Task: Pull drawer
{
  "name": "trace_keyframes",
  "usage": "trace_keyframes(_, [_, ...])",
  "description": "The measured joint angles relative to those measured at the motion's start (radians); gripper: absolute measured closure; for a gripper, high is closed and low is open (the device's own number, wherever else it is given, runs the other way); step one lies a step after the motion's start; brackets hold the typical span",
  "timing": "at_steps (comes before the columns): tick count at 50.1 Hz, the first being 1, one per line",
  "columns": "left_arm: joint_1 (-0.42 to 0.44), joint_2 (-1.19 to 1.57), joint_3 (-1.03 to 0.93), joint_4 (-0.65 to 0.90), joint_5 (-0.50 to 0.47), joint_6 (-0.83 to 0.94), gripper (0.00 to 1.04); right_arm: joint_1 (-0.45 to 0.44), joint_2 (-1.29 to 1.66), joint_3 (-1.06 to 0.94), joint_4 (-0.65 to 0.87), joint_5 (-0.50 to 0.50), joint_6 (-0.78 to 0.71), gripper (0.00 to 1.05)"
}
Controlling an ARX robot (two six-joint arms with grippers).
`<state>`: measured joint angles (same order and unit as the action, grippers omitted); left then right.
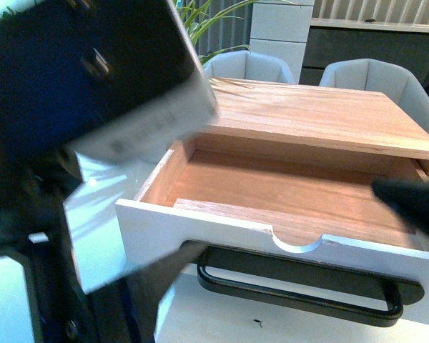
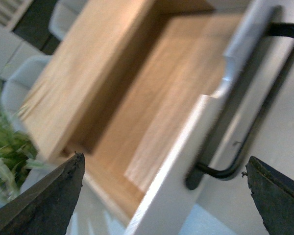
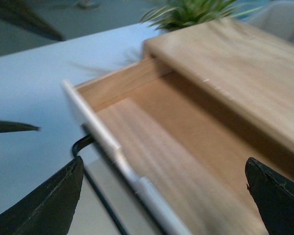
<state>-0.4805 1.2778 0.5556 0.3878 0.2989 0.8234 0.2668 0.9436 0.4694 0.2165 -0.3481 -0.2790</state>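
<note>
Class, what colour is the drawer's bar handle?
Black; the handle shows best in the front view.

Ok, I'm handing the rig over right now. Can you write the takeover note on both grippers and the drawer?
Left gripper: open and empty, by the left end of the drawer, not touching the black handle.
Right gripper: open and empty, over the drawer's inside.
Drawer: pulled well out of the wooden case; nothing shows inside it.
Done: the pull, by the look of it. Whether it is at full travel cannot be told.
To do: probably just clear both arms. Regrip the handle only if more opening is wanted.
</note>
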Motion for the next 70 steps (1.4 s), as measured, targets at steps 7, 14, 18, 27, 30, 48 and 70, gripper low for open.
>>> trace_keyframes(7, [0.036,-0.117,-0.083,0.128,-0.086,-0.166,0.07,-0.024,-0.08,-0.031,0.075,0.138,0.095,0.09])
trace_keyframes(14, [0.102,-0.297,-0.177,0.156,-0.172,-0.465,0.07,-0.058,-0.202,-0.108,0.119,0.261,0.203,0.09])
trace_keyframes(18, [0.162,-0.451,-0.242,0.097,-0.228,-0.695,0.07,-0.096,-0.303,-0.188,0.115,0.336,0.281,0.09])
trace_keyframes(27, [0.265,-0.667,-0.346,0.012,-0.283,-0.904,0.07,-0.13,-0.565,-0.304,0.03,0.44,0.37,0.09])
trace_keyframes(30, [0.291,-0.687,-0.369,0.04,-0.281,-0.95,0.07,-0.129,-0.616,-0.323,0.027,0.472,0.389,0.09])
trace_keyframes(48, [0.311,-0.766,-0.418,-0.014,-0.46,-0.858,0.43,-0.255,-0.686,-0.346,-0.086,0.361,0.306,0.46])
trace_keyframes(70, [0.475,-0.955,-0.502,-0.117,-0.299,-0.834,1.02,-0.264,-0.89,-0.412,-0.219,0.348,0.283,1.03])
